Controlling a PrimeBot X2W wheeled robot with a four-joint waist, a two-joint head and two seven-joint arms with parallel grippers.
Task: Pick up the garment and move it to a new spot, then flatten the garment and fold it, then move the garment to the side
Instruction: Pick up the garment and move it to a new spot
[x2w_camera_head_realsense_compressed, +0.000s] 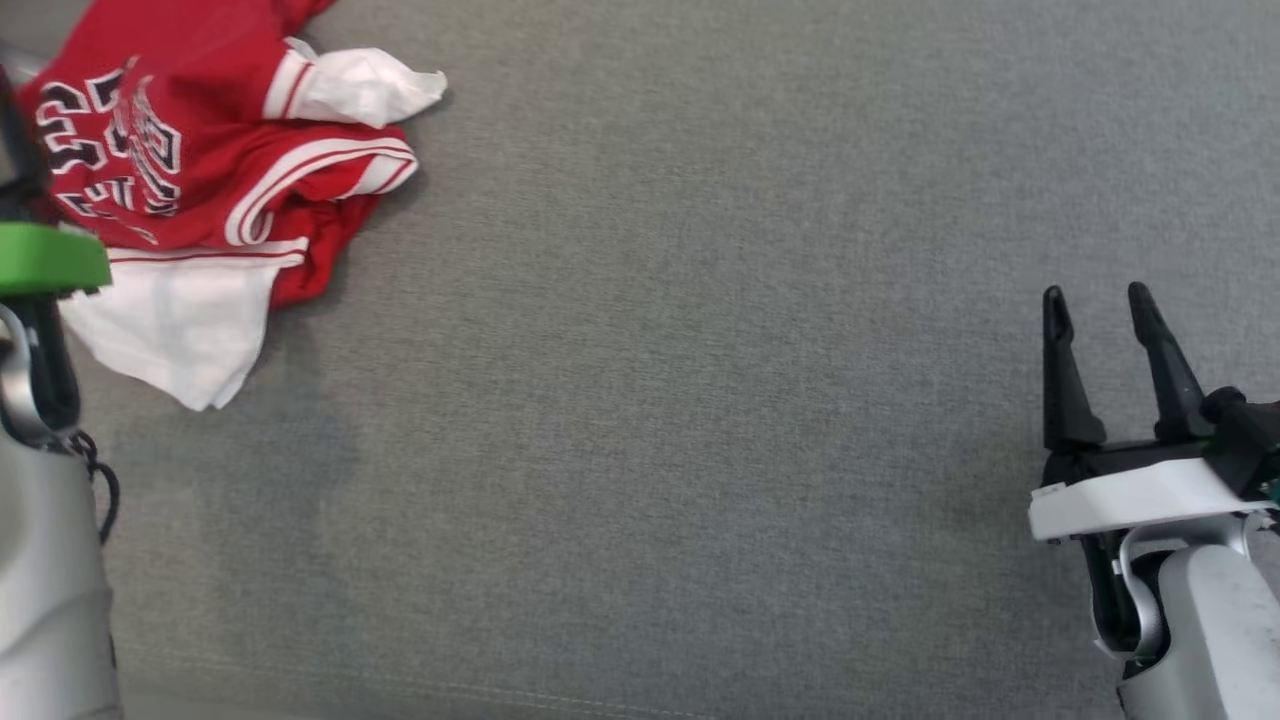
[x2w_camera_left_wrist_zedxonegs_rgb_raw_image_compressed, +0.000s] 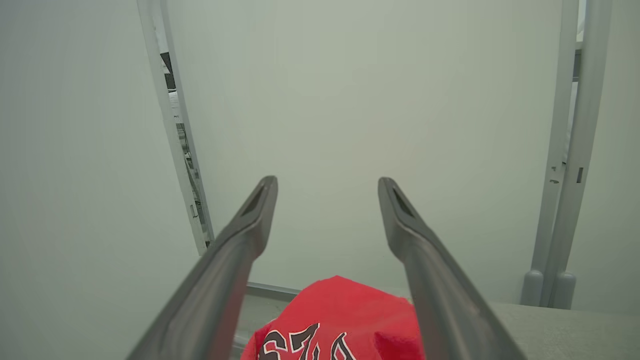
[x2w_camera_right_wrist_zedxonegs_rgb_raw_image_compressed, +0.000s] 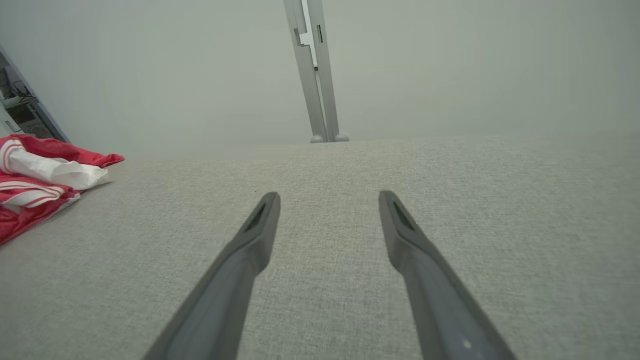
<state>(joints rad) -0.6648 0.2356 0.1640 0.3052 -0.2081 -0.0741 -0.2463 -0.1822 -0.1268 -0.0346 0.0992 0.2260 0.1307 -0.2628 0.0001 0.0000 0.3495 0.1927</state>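
Note:
The garment (x2w_camera_head_realsense_compressed: 210, 170) is a red jersey with white trim and dark lettering. It lies crumpled at the far left of the grey fabric surface (x2w_camera_head_realsense_compressed: 680, 400). My left gripper (x2w_camera_left_wrist_zedxonegs_rgb_raw_image_compressed: 327, 182) hovers over it, fingers open and empty, with the red cloth (x2w_camera_left_wrist_zedxonegs_rgb_raw_image_compressed: 340, 320) just below and between them. In the head view the left arm's green band (x2w_camera_head_realsense_compressed: 50, 258) covers the garment's left edge. My right gripper (x2w_camera_head_realsense_compressed: 1098, 300) is at the lower right, well away from the garment, open and empty. The right wrist view shows its gripper (x2w_camera_right_wrist_zedxonegs_rgb_raw_image_compressed: 328, 197) over bare fabric, with the garment (x2w_camera_right_wrist_zedxonegs_rgb_raw_image_compressed: 40, 185) at far left.
Pale wall panels with grey upright posts (x2w_camera_right_wrist_zedxonegs_rgb_raw_image_compressed: 317, 75) stand behind the surface's far edge. More posts (x2w_camera_left_wrist_zedxonegs_rgb_raw_image_compressed: 565, 200) rise near the garment. A stitched seam (x2w_camera_head_realsense_compressed: 500, 695) runs along the near edge. The grey fabric stretches wide between the garment and the right gripper.

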